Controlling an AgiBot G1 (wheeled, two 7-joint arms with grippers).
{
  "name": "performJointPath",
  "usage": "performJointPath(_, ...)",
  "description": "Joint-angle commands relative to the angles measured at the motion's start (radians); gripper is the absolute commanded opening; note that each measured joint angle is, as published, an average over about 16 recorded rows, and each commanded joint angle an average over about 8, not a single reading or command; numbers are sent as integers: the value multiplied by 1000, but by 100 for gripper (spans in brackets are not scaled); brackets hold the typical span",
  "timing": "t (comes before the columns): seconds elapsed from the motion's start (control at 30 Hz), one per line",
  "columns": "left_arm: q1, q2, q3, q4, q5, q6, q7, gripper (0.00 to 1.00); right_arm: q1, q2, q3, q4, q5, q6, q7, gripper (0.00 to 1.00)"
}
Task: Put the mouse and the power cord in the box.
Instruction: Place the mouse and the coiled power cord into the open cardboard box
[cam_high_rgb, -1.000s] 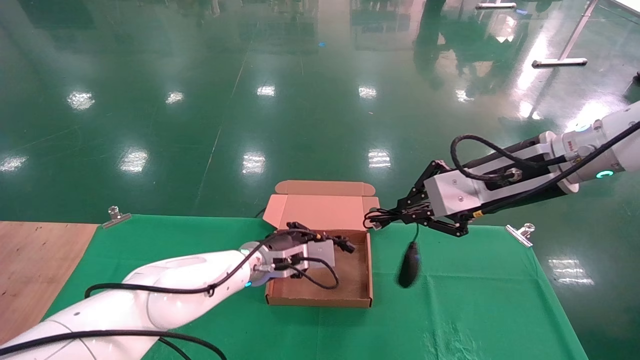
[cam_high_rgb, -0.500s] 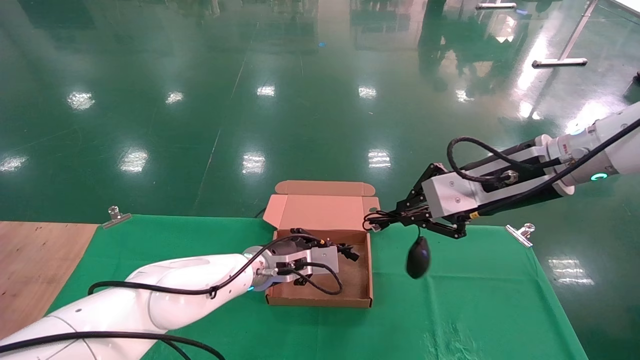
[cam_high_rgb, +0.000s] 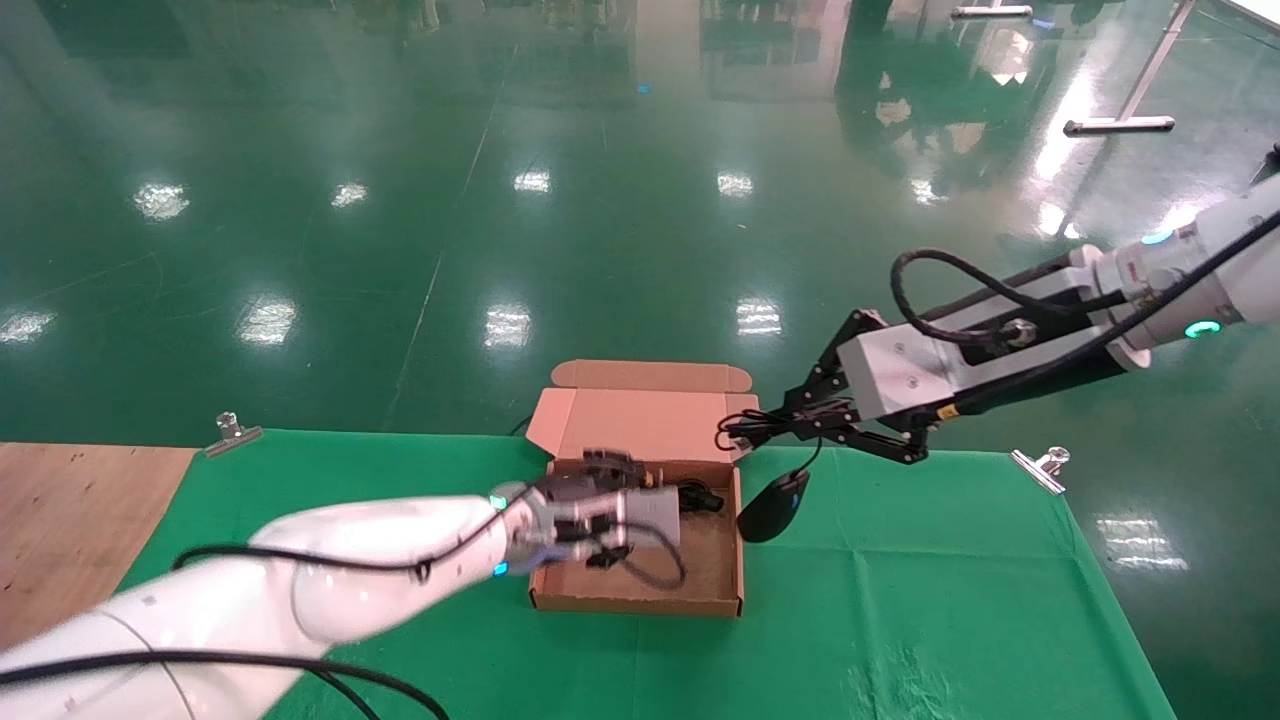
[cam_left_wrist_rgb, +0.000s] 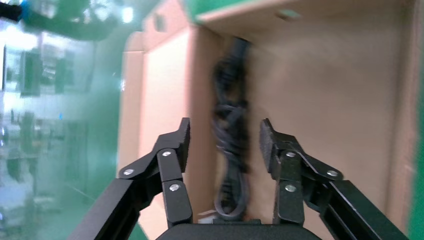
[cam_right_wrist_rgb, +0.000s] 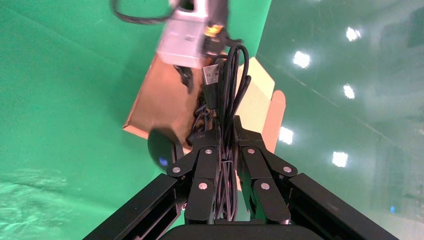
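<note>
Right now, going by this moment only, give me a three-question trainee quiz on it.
1. True or false: the left gripper is shut on the power cord.
2. What does the right gripper clamp? A) the mouse's body B) the mouse's wire C) a flap of the box
3. Fill in: the mouse hangs just outside the box's ___ wall.

Key: 1 false, open, with the cord lying in the box between its fingers; 2 B; 3 right.

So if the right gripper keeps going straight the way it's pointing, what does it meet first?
Probably the box: the right gripper, shut on the mouse's wire, points at the upright lid's near edge. The mouse dangles below, beside the box wall. Depth is uncertain.
</note>
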Motion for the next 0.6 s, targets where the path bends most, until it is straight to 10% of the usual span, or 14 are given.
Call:
performJointPath(0.03, -11, 3, -4, 4, -20, 2, 6, 100, 8, -7, -2, -1, -2, -1, 1, 0)
performJointPath(0.6, 26, -443, -295, -200, -519, 523, 391, 100, -62, -173, -40, 92, -19, 123, 112, 0)
